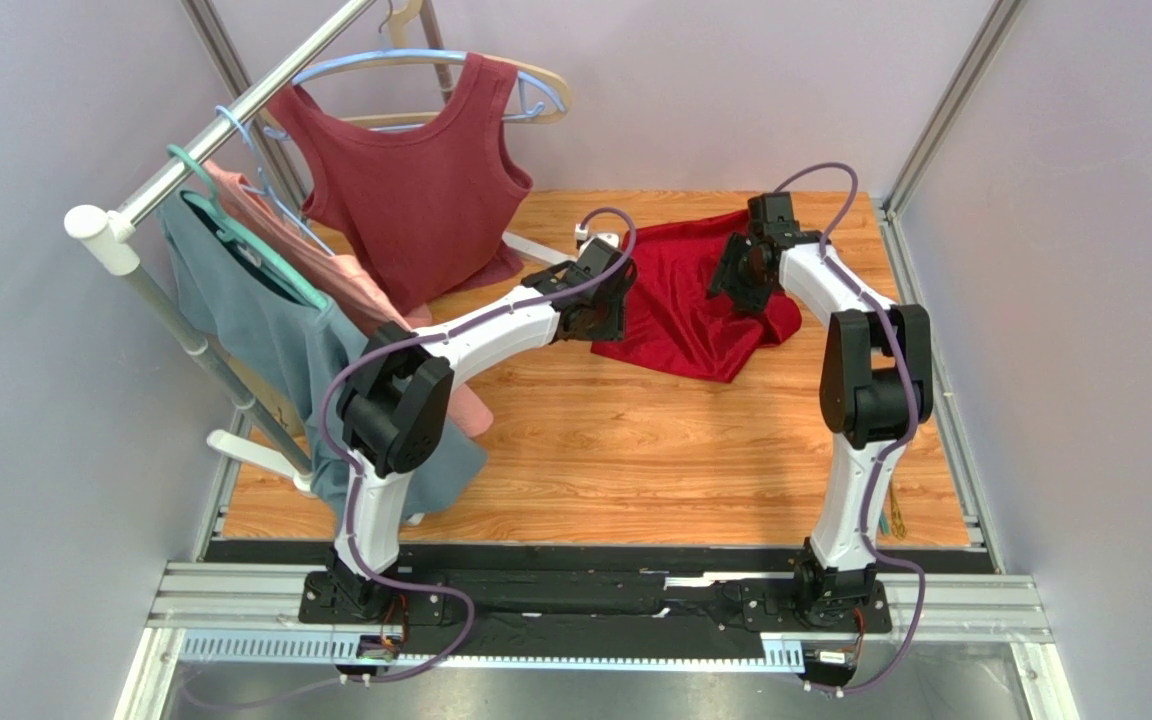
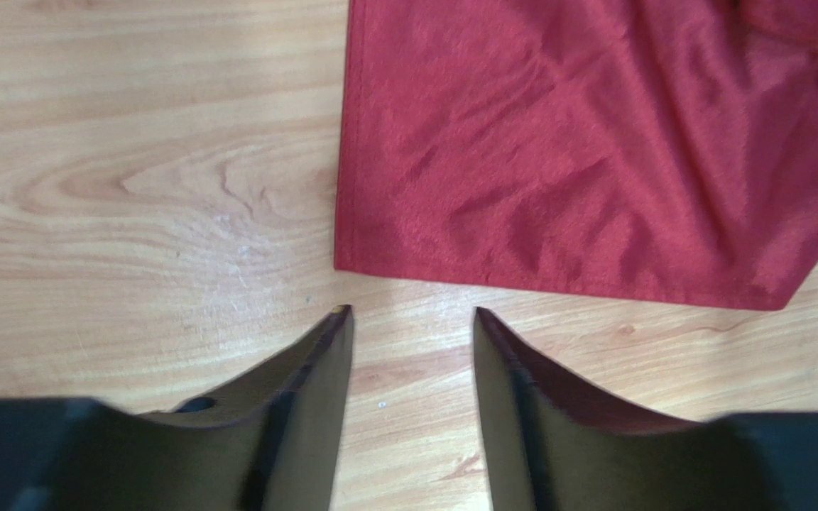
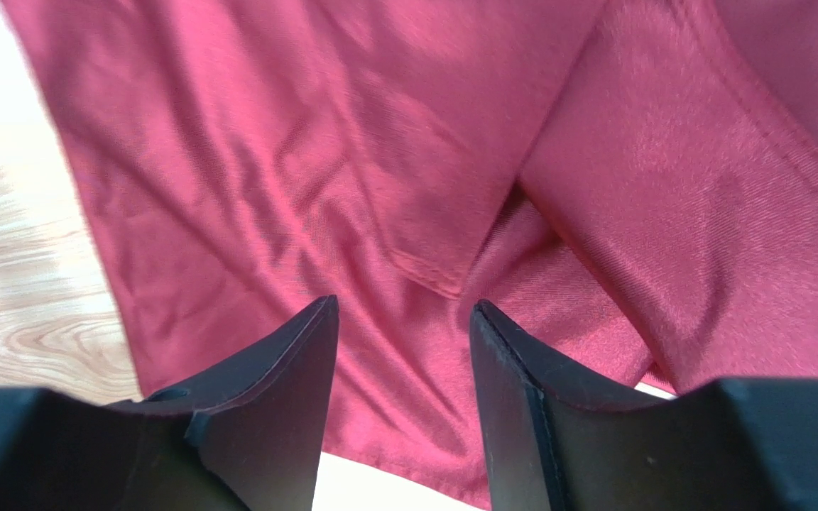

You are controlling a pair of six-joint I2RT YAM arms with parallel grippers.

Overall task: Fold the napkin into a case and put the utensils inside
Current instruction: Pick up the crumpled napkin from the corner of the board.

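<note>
The crimson napkin (image 1: 695, 308) lies rumpled at the far middle of the wooden table, with one flap turned over itself (image 3: 701, 192). My left gripper (image 2: 411, 314) is open low over bare wood, its tips just short of the napkin's near-left corner (image 2: 355, 256). My right gripper (image 3: 403, 306) is open right above the wrinkled napkin, with cloth showing through the gap and nothing pinched. From above, the left gripper (image 1: 605, 308) is at the napkin's left edge and the right gripper (image 1: 732, 278) over its far right part. The utensils are partly in view at the table's near right, beside the right arm.
A duller maroon sleeveless top (image 1: 417, 180) hangs on a hanger at the far left. A white clothes rack (image 1: 162, 285) with a teal and a pink garment (image 1: 259, 323) stands over the table's left edge. Grey walls close in both sides.
</note>
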